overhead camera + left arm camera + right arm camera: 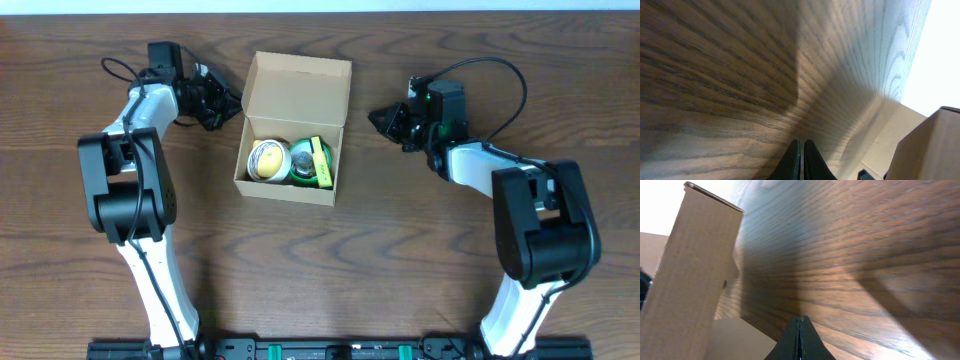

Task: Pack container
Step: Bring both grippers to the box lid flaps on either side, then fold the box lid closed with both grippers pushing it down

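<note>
Your container [298,90] sat mid-table [420,260], flap up, holding a yellowish round item [266,160] and something green [308,162], perhaps tape. Your left gripper [232,102] and right gripper [378,118] flanked it without touching, both with fingers pressed together, holding nothing.

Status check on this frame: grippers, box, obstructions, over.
Left gripper shut, empty, left of box. Right gripper shut, empty, right of it. Box open, items inside. Nothing between grippers and box.

A dark wood-grain table [400,250] (glare-lit in places) fills the view.
</note>
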Robot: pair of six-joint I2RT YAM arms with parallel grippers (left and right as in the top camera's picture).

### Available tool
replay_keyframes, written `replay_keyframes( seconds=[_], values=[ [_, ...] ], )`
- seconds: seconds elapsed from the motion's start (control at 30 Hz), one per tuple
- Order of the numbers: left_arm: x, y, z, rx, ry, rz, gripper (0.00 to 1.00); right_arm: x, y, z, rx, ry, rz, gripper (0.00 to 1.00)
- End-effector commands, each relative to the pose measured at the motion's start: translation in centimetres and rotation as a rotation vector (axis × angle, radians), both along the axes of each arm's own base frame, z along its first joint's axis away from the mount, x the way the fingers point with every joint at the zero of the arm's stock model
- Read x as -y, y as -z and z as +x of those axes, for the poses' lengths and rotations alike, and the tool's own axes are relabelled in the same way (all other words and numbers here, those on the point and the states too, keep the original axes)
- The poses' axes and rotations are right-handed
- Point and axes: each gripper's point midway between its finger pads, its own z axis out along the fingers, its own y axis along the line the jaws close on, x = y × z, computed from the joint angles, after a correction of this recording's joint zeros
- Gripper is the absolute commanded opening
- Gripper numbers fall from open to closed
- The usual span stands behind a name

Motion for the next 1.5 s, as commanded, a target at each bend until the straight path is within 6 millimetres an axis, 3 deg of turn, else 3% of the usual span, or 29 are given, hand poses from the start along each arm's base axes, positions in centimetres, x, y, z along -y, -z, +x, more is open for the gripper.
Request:
replay_keyframes(
  seconds=[0.0,0.23,0.7,0.9,1.03,1.23,1.47],
  values=[
    [1.1,-0.6,0.1,0.006,0.027,-0.058,0.05,-1.2,1.1,0.2,-0.04,-0.006,0.054,0.01],
    [3.1,-1.8,0.3,0.057,0.082,-0.114,0.05,-2.8,0.9,1.4,-0.014,-0.055,0.093,0.01],
    [4.5,-4.1,0.6,0.165,0.167,-0.216,0.06,-4.7,-4.6,4.7,0.164,-0.117,0.102,0.01],
    [4.4,-5.2,0.5,0.215,0.203,-0.247,0.05,-5.4,-6.2,4.8,0.208,-0.167,0.117,0.01],
    [4.0,-7.7,1.0,0.288,0.237,-0.293,0.05,-6.5,-8.1,4.6,0.252,-0.237,0.148,0.01],
    [3.4,-10.6,0.9,0.365,0.265,-0.209,0.05,-8.1,-10.7,4.1,0.305,-0.28,0.16,0.01],
    [1.6,-10.6,-1.8,0.309,0.289,0.036,0.05,-9.4,-11.5,2.6,0.306,-0.324,0.124,0.01]
  ],
)
